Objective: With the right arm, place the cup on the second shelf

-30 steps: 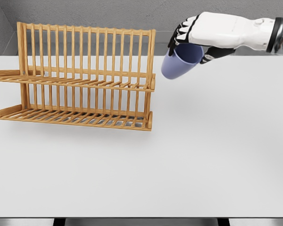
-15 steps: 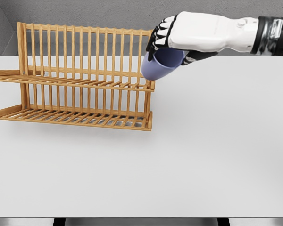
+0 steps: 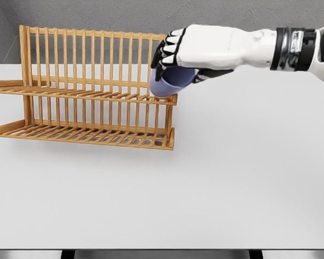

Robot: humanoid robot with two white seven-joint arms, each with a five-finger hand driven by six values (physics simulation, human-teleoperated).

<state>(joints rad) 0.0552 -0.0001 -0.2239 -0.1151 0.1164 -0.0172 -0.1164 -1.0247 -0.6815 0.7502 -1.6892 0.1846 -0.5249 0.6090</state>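
Note:
A blue-violet cup [image 3: 168, 82] hangs tilted in my right hand [image 3: 175, 54], whose fingers are shut around its rim from above. The cup's lower end is at the right end of the upper shelf [image 3: 86, 94] of a wooden two-tier dish rack [image 3: 92, 86], just above or touching the slats; I cannot tell which. The lower shelf [image 3: 86, 135] holds nothing. My right arm reaches in from the right edge. The left arm does not show.
The rack stands on a white table [image 3: 205, 183], at its back left. A grey wall lies behind the table. The table's front edge runs along the bottom of the view.
My right hand has carried the cup leftward and slightly down, from open space right of the rack to the right end of the upper shelf.

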